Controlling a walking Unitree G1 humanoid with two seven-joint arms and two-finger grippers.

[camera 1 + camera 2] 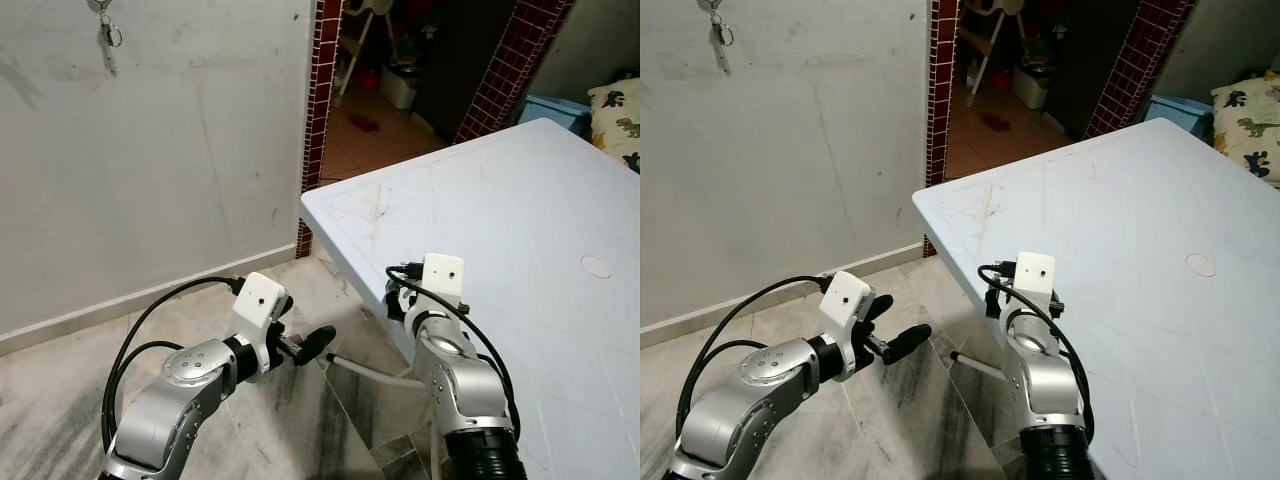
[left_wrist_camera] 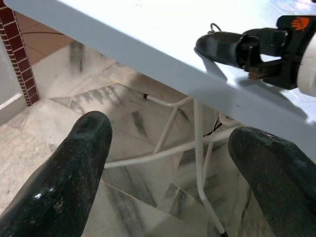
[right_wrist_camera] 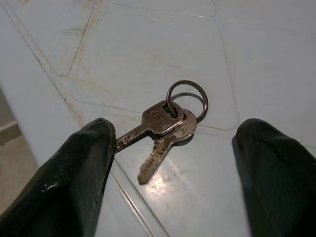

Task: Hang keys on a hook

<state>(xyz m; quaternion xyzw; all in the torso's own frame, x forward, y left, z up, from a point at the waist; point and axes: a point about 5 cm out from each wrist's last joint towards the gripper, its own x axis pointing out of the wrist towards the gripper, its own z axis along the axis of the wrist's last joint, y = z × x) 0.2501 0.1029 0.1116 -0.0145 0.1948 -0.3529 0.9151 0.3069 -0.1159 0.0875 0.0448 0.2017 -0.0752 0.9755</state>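
Your right gripper (image 3: pixel 173 163) is down over the near corner of the white table (image 1: pixel 520 200), with its two black fingers spread wide. The keys (image 3: pixel 165 126) lie flat on the table between those fingers. One fingertip (image 3: pixel 96 140) looks like it is just touching the tip of one key, but the keys are not held yet. So you are at the very start: nothing is picked up.

Your left gripper (image 1: pixel 305 345) is open too and holds nothing. It hangs low beside the table, over the floor (image 1: pixel 60 400).

High up on the grey wall (image 1: pixel 180 150) another bunch of keys (image 1: pixel 107 35) hangs, so the hook is likely there, well away from the table. You still have to grab the keys, lift them, carry them to the wall and hang the ring.
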